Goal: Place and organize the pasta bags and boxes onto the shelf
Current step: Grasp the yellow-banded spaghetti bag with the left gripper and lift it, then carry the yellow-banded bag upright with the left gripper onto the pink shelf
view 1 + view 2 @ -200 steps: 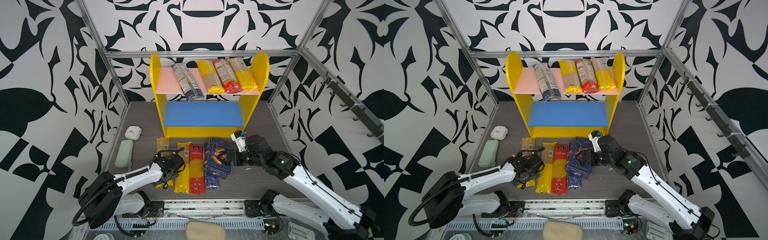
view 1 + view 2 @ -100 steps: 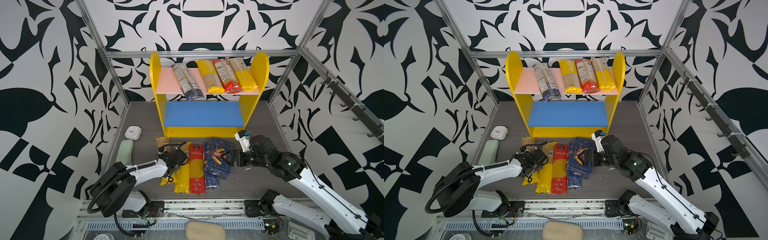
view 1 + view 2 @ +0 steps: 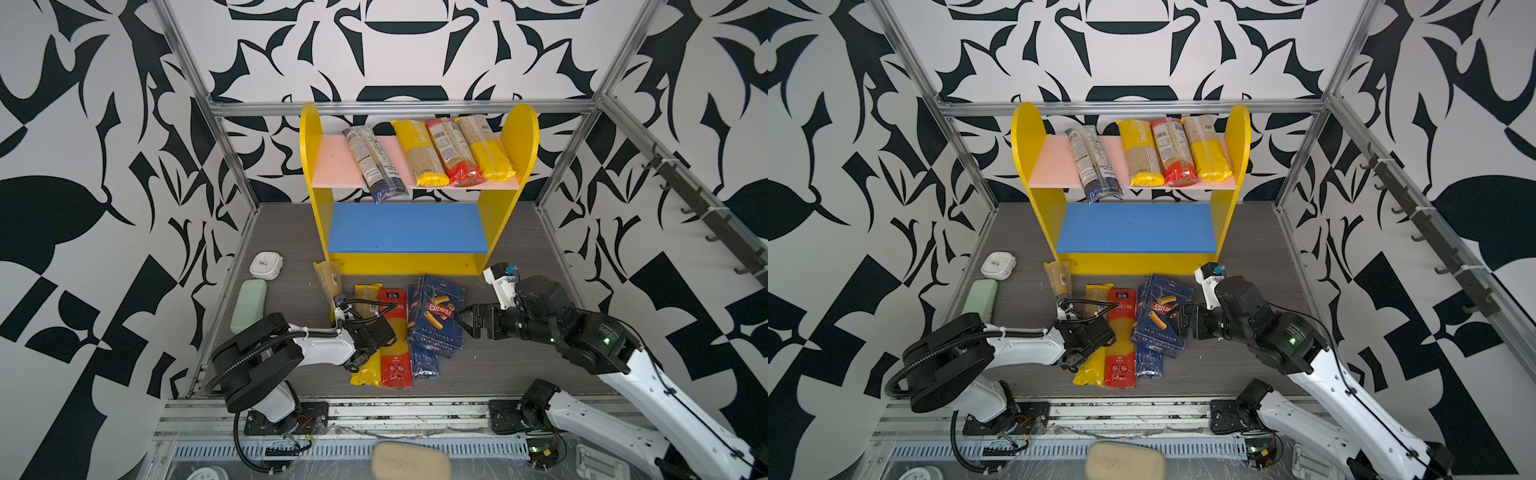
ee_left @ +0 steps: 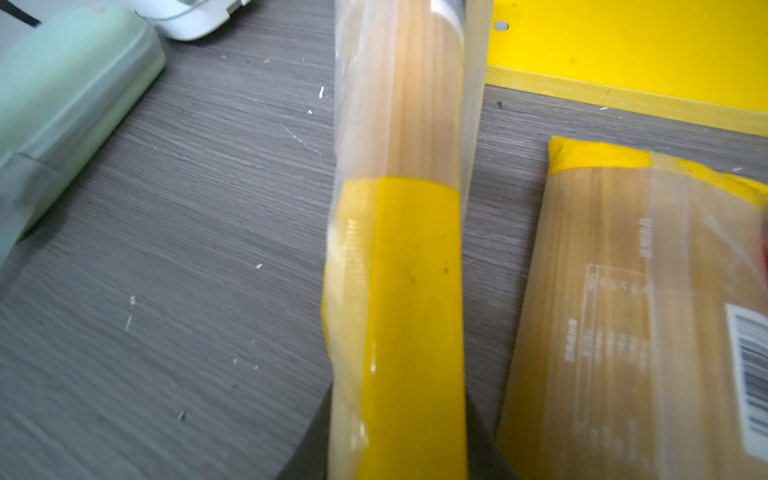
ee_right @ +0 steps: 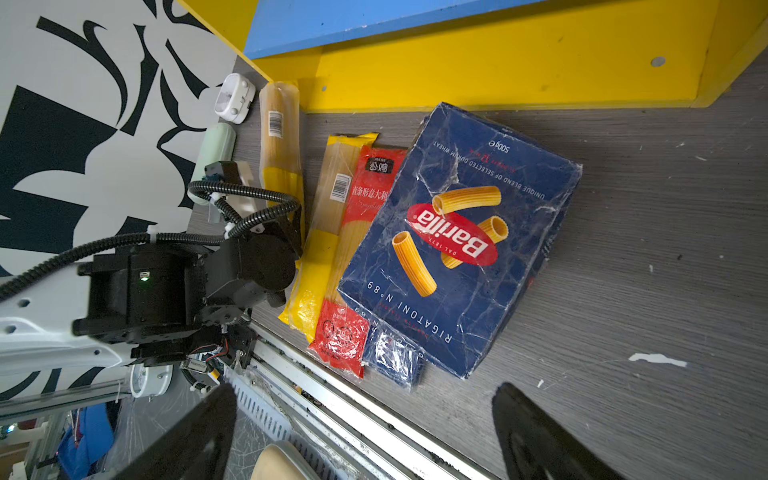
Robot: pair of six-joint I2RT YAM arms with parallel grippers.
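Farthest left among the packs, the left hand [image 3: 338, 328] has just closed. A second ago it stood wide open beside the row, and now it is clamped on the clear plastic spaghetti bag with a yellow printed band [image 4: 399, 216]. In the left wrist view this bag runs straight out from the grip toward the foot of the small two-tier wooden shelf with yellow side panels [image 3: 309, 166]. This probably means the pick is made and only the lift remains, though I cannot tell whether the bag has left the grey wood-grain table [image 3: 286, 307]. The pink upper board [image 3: 332, 162] already carries four bags, with bare room at its left end, which looks the likely spot. Just right of the held bag, a second yellow-ended clear bag [image 3: 365, 299] and a red-printed spaghetti bag [image 3: 395, 332] lie side by side, untouched. Next comes the wide plastic-wrapped dark blue Barilla rigatoni block [image 3: 436, 316], resting partly on a narrow dark blue pack [image 3: 424, 361]. The right hand [image 3: 465, 322] stays spread apart and holds nothing. It hovers well above the table, seemingly poised to take the block.
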